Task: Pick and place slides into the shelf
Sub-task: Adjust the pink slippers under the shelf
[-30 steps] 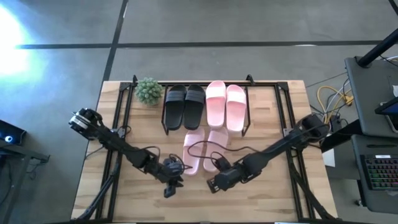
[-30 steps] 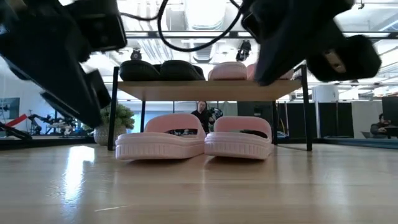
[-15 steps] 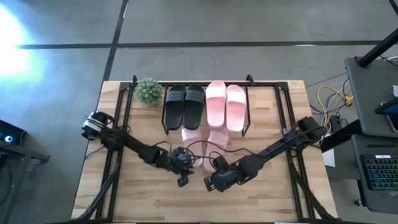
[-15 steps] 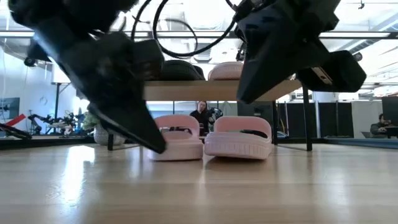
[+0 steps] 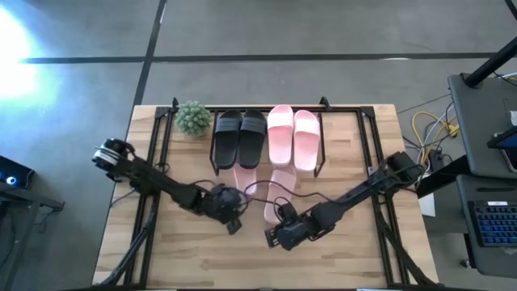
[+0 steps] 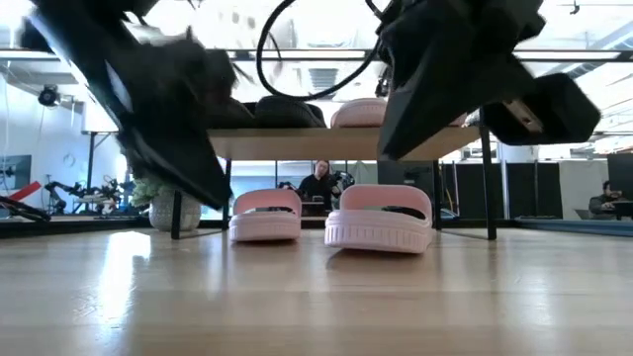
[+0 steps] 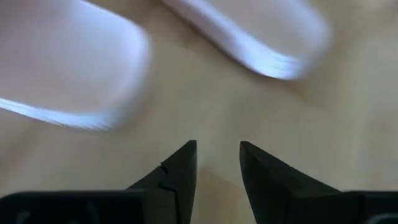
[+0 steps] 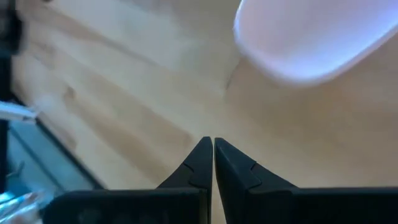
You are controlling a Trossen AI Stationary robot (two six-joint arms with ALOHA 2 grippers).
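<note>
A: Six slides total. Four already on the shelf (image 5: 349, 111) top, black pair (image 5: 240, 136) at 11 o'clock of table centre, pink pair (image 5: 293, 137) at 1 o'clock beside it. Two loose pink ones on the table (image 5: 339, 255) just in front of the rack: left loose slide (image 5: 244, 181) pushed part-way under the top plank, right loose slide (image 5: 279, 198) sticking out further

B: claws?

A: left gripper (image 5: 235, 225) fingers parted, holding nothing, wrist cam shows bare wood between them. Right gripper (image 5: 272, 239) fingers pressed together, empty too. Both low at about 6 o'clock of centre

B: slides vs claws?

A: left loose slide sits at 1 o'clock of the left gripper, near but not touching. Right loose slide sits at 12 o'clock of the right gripper, just ahead of its tips, heel end toward it

B: risks?

A: my read: the two arms are close together at the front, cables looped over the slides, so a snag or arm clash if both go in at once. A closed right claw can only shove, could skew the slide into a rack leg. Also the small plant (image 5: 193, 117) at 10 o'clock could get knocked if the left arm swings wide
</note>
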